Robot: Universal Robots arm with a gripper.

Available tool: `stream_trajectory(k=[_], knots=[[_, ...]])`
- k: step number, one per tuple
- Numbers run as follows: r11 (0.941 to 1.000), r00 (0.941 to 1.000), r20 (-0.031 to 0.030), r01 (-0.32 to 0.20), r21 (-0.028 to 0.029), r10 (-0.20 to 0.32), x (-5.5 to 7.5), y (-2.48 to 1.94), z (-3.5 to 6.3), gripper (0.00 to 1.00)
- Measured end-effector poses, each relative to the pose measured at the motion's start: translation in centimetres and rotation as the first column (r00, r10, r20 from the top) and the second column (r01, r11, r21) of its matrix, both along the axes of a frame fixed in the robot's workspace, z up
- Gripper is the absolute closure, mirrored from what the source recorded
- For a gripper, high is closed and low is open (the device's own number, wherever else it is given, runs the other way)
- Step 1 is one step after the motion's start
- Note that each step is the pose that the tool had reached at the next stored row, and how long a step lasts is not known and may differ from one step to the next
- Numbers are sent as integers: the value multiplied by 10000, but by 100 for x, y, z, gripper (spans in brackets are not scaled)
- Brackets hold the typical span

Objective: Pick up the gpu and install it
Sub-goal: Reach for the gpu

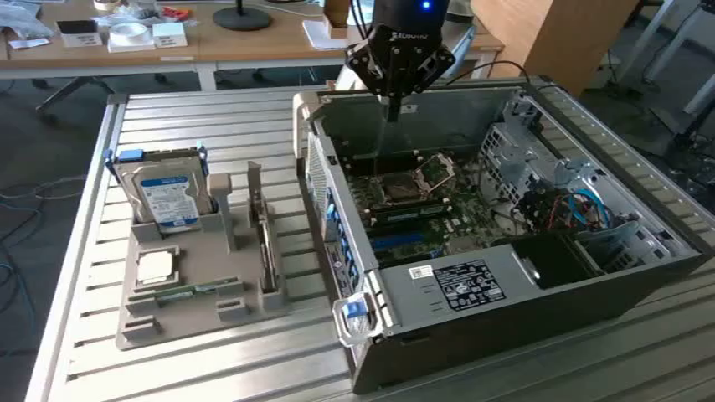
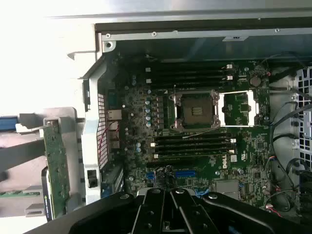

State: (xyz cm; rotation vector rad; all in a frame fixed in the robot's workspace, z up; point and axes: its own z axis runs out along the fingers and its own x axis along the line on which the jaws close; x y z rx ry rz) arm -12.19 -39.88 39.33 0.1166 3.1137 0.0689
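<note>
We see the claw (image 1: 391,110) pinched fully shut with nothing in it. It hangs at the top centre of the exterior view, over the open computer case (image 1: 503,327) and its motherboard (image 2: 195,146). The gpu (image 1: 260,230) stands on edge in the grey tray (image 1: 167,331) at lower left, well apart.

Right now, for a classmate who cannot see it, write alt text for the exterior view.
A robot arm's closed gripper hangs over the open computer case, above its motherboard. The gpu stands upright in a grey parts tray on the exterior view's left, near a hard drive, untouched.
</note>
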Motion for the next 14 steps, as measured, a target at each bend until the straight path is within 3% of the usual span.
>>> stream_trajectory(k=[14], knots=[[10000,10000,1,1,1,-1,-23,0,-1,89]])
